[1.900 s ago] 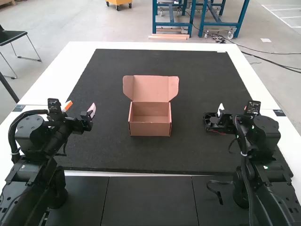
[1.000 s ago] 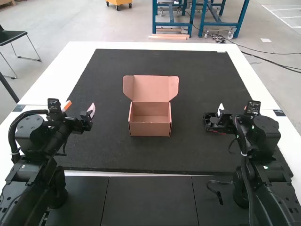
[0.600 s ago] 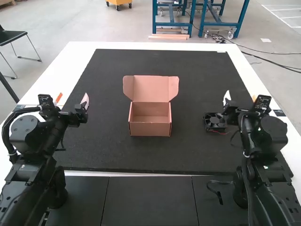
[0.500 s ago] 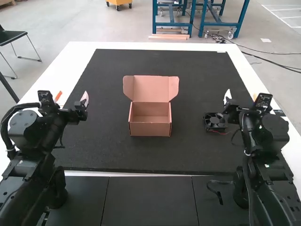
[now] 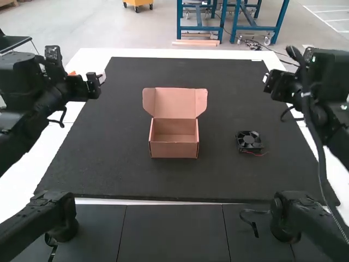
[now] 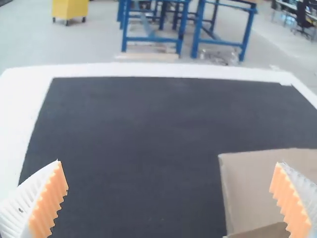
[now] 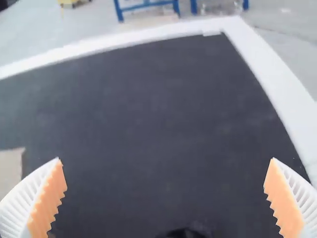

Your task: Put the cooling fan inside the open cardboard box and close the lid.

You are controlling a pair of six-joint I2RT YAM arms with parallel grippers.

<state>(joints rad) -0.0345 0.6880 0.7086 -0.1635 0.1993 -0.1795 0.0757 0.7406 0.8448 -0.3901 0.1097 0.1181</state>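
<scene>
The open cardboard box [image 5: 173, 137] stands in the middle of the black mat, its lid [image 5: 174, 101] upright at the far side; its inside looks bare. A small black cooling fan [image 5: 249, 141] lies flat on the mat to the box's right, with a thin wire trailing beside it. My left gripper [image 5: 96, 83] hangs high over the mat's far left, open, well away from the box. In the left wrist view its orange-padded fingers [image 6: 47, 198] stand wide apart, with a box corner [image 6: 252, 186] between them. My right gripper [image 5: 271, 82] hangs open high at the far right, above and behind the fan [image 7: 184, 233].
The black mat [image 5: 109, 147] covers most of the white table [image 5: 49, 136], with a white margin on every side. Open mat lies all around the box and the fan. A chair [image 5: 13, 42] stands off the table at the far left.
Both arms have risen from low poses near the table's front and swung up and back. The right gripper has left the fan's side; the fan and box have not moved.
</scene>
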